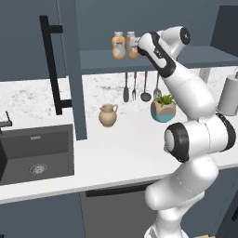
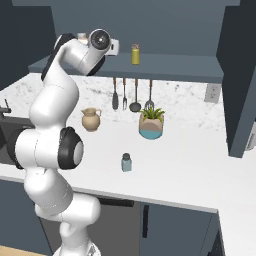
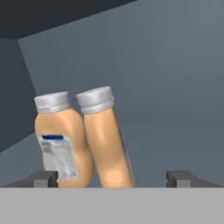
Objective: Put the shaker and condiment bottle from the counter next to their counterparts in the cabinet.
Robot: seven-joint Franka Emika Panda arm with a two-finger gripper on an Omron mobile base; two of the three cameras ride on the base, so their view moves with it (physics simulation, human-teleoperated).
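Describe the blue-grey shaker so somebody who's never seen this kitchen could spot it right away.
Start at the white marble counter and find the potted plant by the back wall. Come forward from it toward the counter's front edge: the shaker stands there alone. It is a small squat blue-grey jar with a dark cap, unlike the tan jug further back and the yellow shaker up on the shelf.

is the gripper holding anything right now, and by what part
Nothing is held. The gripper has its jaws spread wide, and the two orange bottles with pale caps stand between and beyond the tips, untouched by either.
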